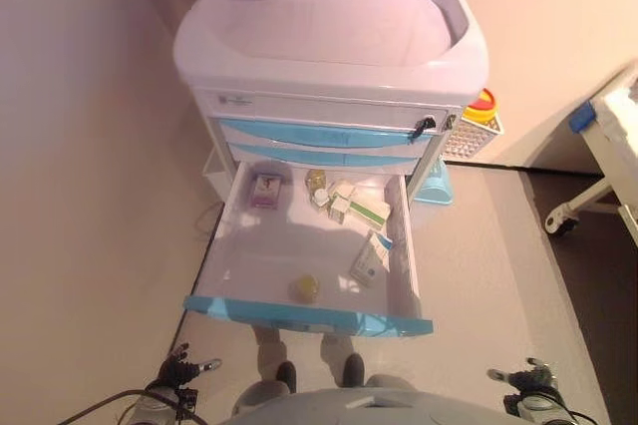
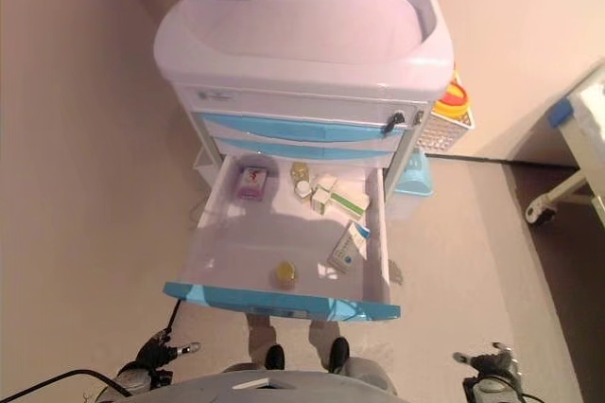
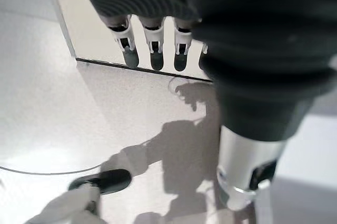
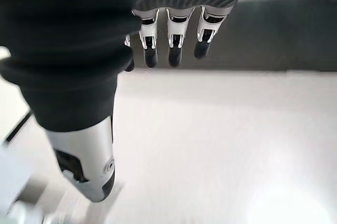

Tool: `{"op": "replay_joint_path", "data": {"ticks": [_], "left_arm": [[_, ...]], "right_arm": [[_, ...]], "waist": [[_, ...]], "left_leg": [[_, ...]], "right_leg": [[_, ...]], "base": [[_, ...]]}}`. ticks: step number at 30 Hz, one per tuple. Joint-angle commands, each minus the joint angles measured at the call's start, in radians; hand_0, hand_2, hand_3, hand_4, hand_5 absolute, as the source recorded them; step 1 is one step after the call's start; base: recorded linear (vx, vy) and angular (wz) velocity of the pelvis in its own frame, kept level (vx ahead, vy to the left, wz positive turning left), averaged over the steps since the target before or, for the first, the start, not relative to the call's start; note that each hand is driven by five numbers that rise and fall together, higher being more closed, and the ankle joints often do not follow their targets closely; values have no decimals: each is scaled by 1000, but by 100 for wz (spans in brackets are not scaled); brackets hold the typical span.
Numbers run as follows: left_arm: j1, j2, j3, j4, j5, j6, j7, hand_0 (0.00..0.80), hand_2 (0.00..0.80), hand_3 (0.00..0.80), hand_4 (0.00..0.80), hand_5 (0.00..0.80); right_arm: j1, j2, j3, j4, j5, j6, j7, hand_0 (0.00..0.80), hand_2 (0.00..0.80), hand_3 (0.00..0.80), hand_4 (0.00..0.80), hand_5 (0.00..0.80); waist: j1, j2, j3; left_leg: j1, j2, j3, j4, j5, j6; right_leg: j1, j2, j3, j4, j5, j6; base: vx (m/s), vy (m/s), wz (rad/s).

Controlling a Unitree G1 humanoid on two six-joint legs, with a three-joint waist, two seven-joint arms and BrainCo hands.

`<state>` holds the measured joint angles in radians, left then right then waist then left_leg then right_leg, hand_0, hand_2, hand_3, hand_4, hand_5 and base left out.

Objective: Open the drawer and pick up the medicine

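The lowest drawer (image 1: 309, 317) of a white and blue medical cart (image 1: 329, 16) stands pulled out. Inside lie a pink medicine box (image 1: 265, 190), a green-and-white box (image 1: 361, 208), a blue-and-white box (image 1: 370, 257), a small yellow bottle (image 1: 304, 288) near the front and another small bottle (image 1: 316, 181) at the back. My left hand (image 1: 177, 373) hangs low, below the drawer's front left corner, open and empty, fingers straight in the left wrist view (image 3: 152, 40). My right hand (image 1: 528, 378) hangs low at the right, open and empty, also seen in the right wrist view (image 4: 171, 40).
Two upper blue-fronted drawers (image 1: 319, 136) are closed. A white basket (image 1: 477, 126) with a yellow and red item hangs on the cart's right side above a blue bin (image 1: 436, 186). A wheeled white frame (image 1: 598, 176) stands at the right. A wall runs along the left.
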<state>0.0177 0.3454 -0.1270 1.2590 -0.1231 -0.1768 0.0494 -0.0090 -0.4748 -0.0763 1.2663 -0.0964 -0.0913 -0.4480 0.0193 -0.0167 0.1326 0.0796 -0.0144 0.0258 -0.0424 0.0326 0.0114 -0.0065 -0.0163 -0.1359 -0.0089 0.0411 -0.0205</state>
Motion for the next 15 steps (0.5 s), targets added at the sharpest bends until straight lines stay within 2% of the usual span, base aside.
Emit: {"op": "replay_joint_path", "data": {"ticks": [1,2,3,4,6,8,12,15], "left_arm": [[-15,12,-36,-11,29,36,-23,0,0,0,0,0],[-11,7,-41,-21,23,48,-25,0,0,0,0,0],[-7,3,-44,-28,26,58,-30,0,0,0,0,0],[5,-4,-46,-41,25,68,-36,0,0,0,0,0],[12,-12,-43,-48,37,84,-41,0,0,0,0,0],[14,-20,-36,-47,46,104,-46,0,0,0,0,0],[5,-18,-30,-29,69,128,-59,0,0,0,0,0],[-2,-8,-30,-11,84,134,-70,0,0,0,0,0]], "right_arm": [[-86,-102,-14,-235,-65,-58,-195,0,0,0,0,0],[-84,-109,-10,-358,-76,-34,-210,0,0,0,0,0],[-80,-114,-7,-451,-90,-39,-228,0,0,0,0,0],[-77,-129,0,-632,-140,-45,-228,0,0,0,0,0],[-76,-143,8,-846,-209,-77,-193,0,0,0,0,0],[-96,-170,46,-1029,-313,-178,-139,0,0,0,0,0],[-177,-287,143,-1227,-347,-289,13,0,0,0,0,0],[-270,-362,234,-1333,-309,-340,165,0,0,0,0,0]], "waist": [[-14,-20,24],[-22,-19,24],[-28,-17,23],[-44,-15,22],[-58,-10,20],[-67,-9,19],[-53,-18,21],[-32,-30,25]], "left_leg": [[2,-49,6,3,-86,29],[2,-48,14,-2,-86,31],[3,-48,19,-6,-86,32],[1,-49,29,-10,-87,36],[-5,-51,41,-8,-91,42],[-15,-56,52,2,-99,49],[-38,-61,53,28,-111,53],[-50,-64,41,44,-115,54]], "right_leg": [[55,-21,39,21,-26,93],[47,-24,45,22,-22,97],[41,-26,51,24,-20,100],[29,-28,63,27,-17,104],[11,-33,77,36,-19,110],[-7,-39,91,48,-22,116],[-27,-49,92,67,-30,122],[-30,-56,85,74,-31,126]], "base": [[-6,108,-26],[-13,106,-32],[-21,123,-41],[-21,124,-37],[-25,123,-25],[-30,90,-11],[-33,14,-13],[-23,-26,-7]]}}
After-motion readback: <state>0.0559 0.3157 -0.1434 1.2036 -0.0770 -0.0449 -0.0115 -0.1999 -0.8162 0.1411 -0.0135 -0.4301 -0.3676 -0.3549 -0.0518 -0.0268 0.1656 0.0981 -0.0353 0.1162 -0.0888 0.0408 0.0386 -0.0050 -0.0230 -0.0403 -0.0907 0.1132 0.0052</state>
